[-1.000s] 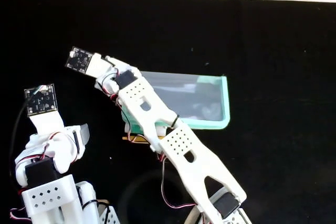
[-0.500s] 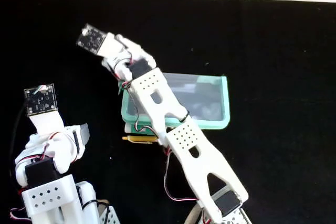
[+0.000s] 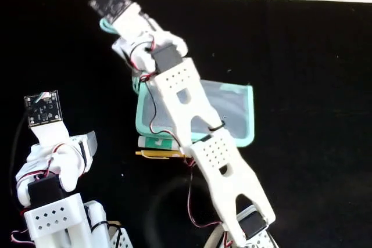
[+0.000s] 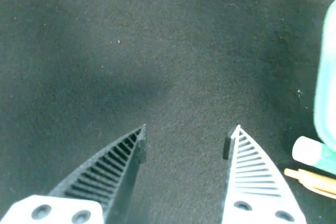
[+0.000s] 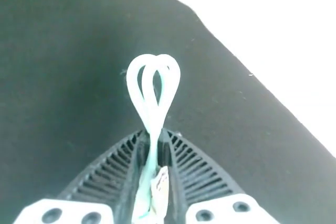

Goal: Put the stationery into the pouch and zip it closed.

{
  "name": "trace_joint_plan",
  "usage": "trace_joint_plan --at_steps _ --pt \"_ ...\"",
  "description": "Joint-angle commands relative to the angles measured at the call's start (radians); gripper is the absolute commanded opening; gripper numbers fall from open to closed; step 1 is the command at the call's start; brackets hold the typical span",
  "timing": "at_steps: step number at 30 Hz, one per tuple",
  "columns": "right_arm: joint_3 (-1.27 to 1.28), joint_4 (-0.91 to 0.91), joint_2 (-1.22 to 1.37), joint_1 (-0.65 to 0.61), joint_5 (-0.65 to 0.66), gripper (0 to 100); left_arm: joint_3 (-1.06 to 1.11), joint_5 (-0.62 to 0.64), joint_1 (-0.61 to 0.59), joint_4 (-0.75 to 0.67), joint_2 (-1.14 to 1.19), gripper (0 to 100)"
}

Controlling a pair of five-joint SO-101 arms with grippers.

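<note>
Right hand (image 5: 154, 132) was shut hard on the pouch's loop (image 5: 153, 85), pinched flat between the jaws, out toward the far left of the table (image 3: 314, 56). We had the pouch (image 3: 232, 108) stretched from it back under that arm. Left hand (image 4: 186, 137) gaped wide over the table, holding nothing. Pen (image 3: 152, 154) and a white stick (image 3: 150, 142) lay just beside the pouch's near edge. We judged the pouch light, soft and floppy. A thin loop gave little control, so the stiffer teal rim (image 3: 251, 114) looked the better hold. Pen and stick seemed light, rigid, prone to roll: take them mid-barrel.
</note>
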Motion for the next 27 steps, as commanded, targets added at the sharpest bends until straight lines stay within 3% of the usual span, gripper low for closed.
trace_joint_plan --at_steps 1,14,21,27 --pt "-0.124 0.085 -0.173 0.013 -0.051 0.5 -0.041 -0.006 -0.002 -0.020 -0.005 26" --pt "-0.122 0.343 -0.501 0.010 -0.169 0.5 -0.147 0.000 0.005 -0.014 0.001 26" --pt "-0.120 0.433 -0.633 0.015 -0.181 0.5 -0.206 0.002 0.151 -0.011 0.004 26" --pt "-0.119 0.438 -0.717 0.015 -0.178 0.5 -0.283 0.002 0.206 -0.011 0.005 26"
